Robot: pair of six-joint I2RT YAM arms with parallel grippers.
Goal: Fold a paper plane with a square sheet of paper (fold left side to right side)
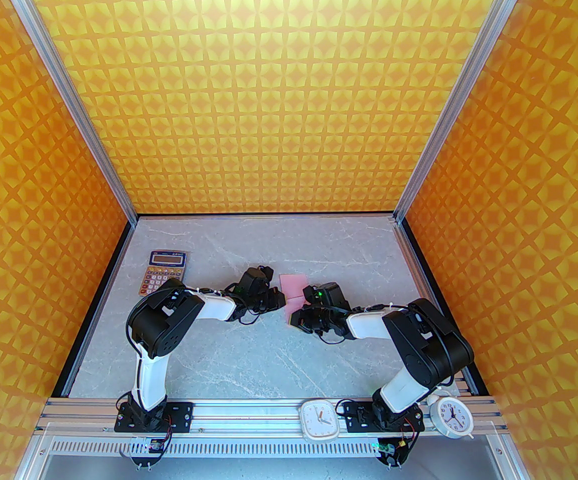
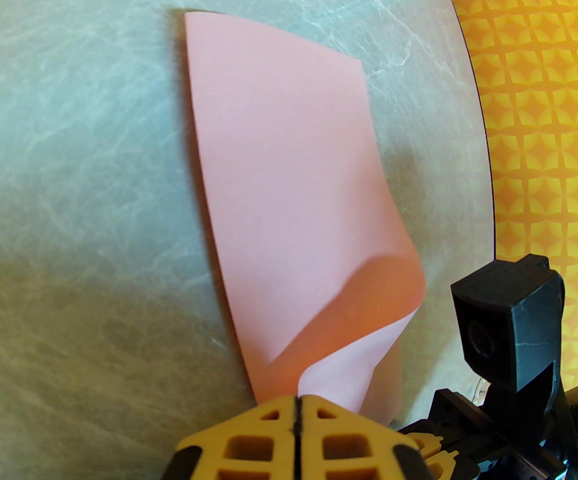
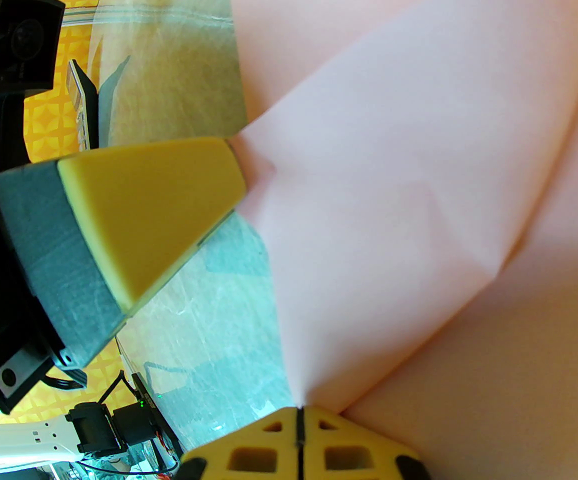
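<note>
Fingers (image 2: 249, 433) of left gripper (image 2: 296, 405), right gripper (image 3: 299, 415) pinched shut on left edge of square sheet of paper (image 2: 279, 168); first fold apparently begun, uncreased.

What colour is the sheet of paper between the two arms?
Plain pale pink; the thin square sheet of paper shows best in the left wrist view.

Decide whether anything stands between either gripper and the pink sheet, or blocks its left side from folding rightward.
Nothing visible does. The left gripper and right gripper are both shut on the sheet itself; the calculator lies off to the left, apart from it.
</note>
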